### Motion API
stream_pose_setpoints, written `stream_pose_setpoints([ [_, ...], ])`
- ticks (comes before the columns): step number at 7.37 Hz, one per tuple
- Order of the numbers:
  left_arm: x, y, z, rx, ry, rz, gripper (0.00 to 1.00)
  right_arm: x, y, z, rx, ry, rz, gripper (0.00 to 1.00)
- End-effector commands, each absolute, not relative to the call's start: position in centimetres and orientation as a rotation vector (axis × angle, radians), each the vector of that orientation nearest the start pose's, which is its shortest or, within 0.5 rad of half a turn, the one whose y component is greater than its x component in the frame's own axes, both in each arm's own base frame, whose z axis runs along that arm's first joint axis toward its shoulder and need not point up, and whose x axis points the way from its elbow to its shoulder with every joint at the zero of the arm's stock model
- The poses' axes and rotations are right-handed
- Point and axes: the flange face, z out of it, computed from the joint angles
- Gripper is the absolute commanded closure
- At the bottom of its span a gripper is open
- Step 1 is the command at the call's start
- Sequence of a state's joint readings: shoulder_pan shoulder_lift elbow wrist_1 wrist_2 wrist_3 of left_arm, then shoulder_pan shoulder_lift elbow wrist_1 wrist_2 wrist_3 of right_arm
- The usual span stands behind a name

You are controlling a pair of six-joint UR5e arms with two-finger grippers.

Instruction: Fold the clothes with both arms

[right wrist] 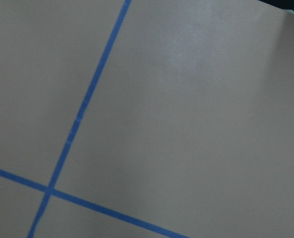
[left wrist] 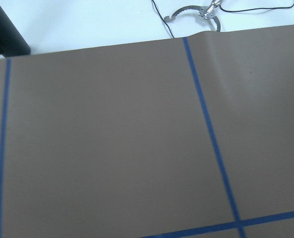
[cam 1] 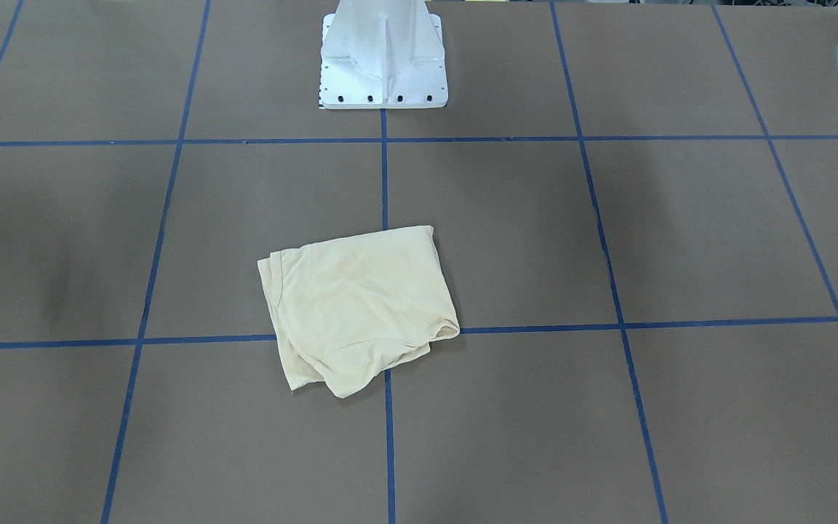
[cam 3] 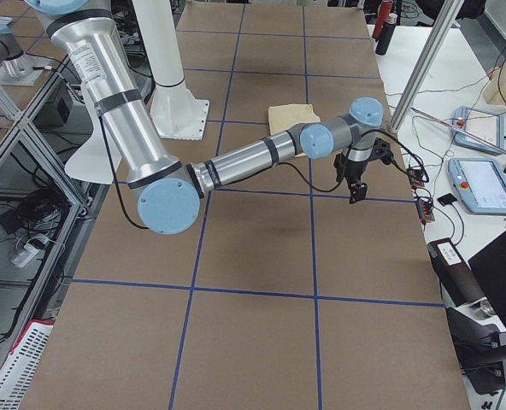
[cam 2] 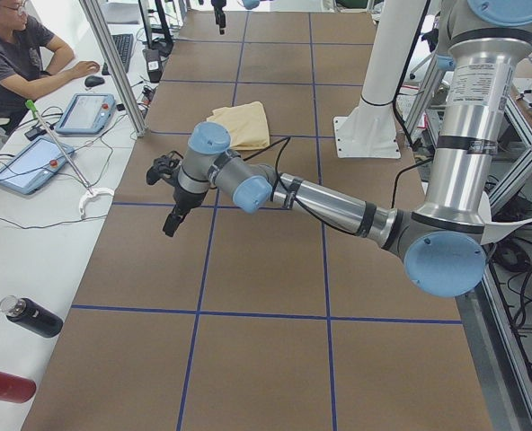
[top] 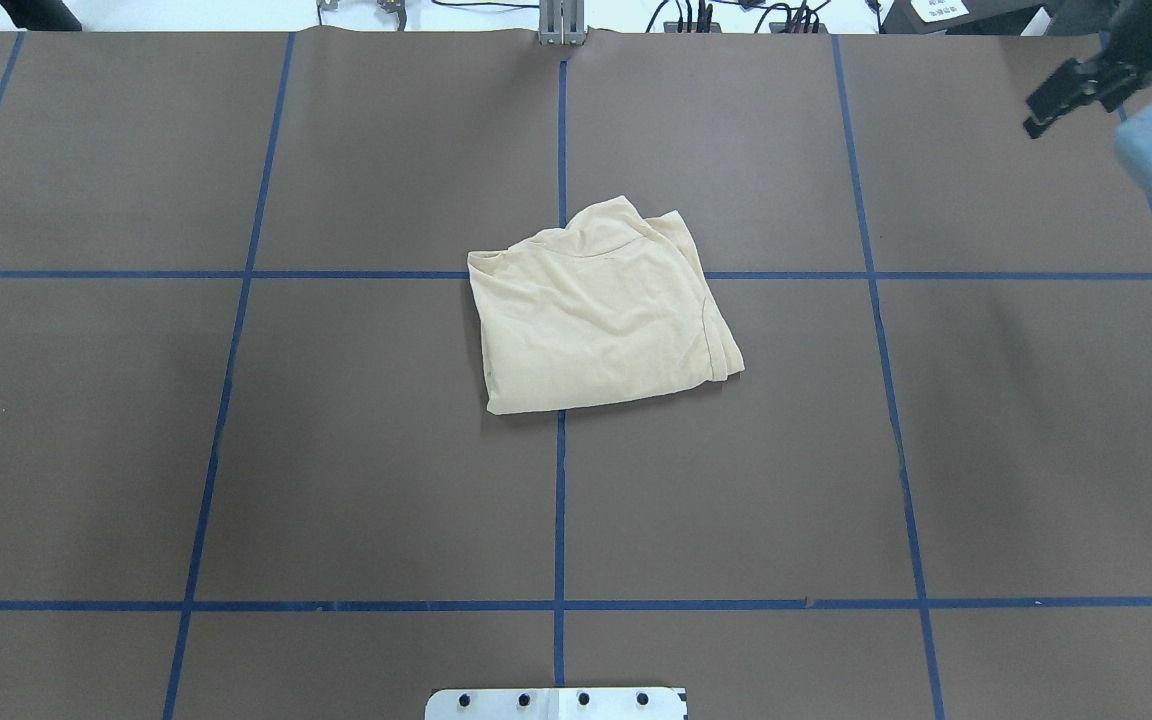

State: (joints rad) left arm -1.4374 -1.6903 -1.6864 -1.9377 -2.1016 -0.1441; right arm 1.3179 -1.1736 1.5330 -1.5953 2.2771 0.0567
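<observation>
Left arm [cam 2: 320, 202], nearest in the side view, holds the left gripper [cam 2: 171, 223] above bare table [top: 236, 450]. The right gripper [top: 1046, 110] hovers at the opposite end. Both pincers are wide open. The shirt [top: 601, 315] lies at table centre, folded to a compact rectangle, well apart from both. Folding appears nearly complete; any tidying should pinch both uneven far corners together, lifting low.
</observation>
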Motion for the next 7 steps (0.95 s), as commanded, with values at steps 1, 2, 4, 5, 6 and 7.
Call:
stream_pose_setpoints([
  [1, -5.1, -56.6, 58.4, 0.435, 0.591, 0.201, 0.01, -1.1, -61.3, 52.2, 0.189, -0.799, -0.262, 0.0],
  [2, -5.2, -56.4, 59.6, 0.413, 0.593, 0.199, 0.01, -1.1, -60.6, 53.9, 0.159, -0.805, -0.249, 0.0],
  [4, -5.6, -54.2, 62.9, 0.346, 0.589, 0.174, 0.01, 0.1, -58.2, 58.0, 0.091, -0.755, -0.203, 0.0],
  [5, -6.6, -54.0, 62.8, 0.353, 0.589, 0.158, 0.01, 1.1, -57.3, 59.9, 0.073, -0.639, -0.194, 0.0],
  [6, -6.6, -54.0, 62.8, 0.35, 0.589, 0.157, 0.01, 1.2, -57.3, 59.8, 0.058, -0.631, -0.185, 0.0],
  [7, -6.5, -54.2, 62.7, 0.342, 0.59, 0.156, 0.01, 1.0, -56.6, 59.9, 0.048, -0.671, -0.18, 0.0],
])
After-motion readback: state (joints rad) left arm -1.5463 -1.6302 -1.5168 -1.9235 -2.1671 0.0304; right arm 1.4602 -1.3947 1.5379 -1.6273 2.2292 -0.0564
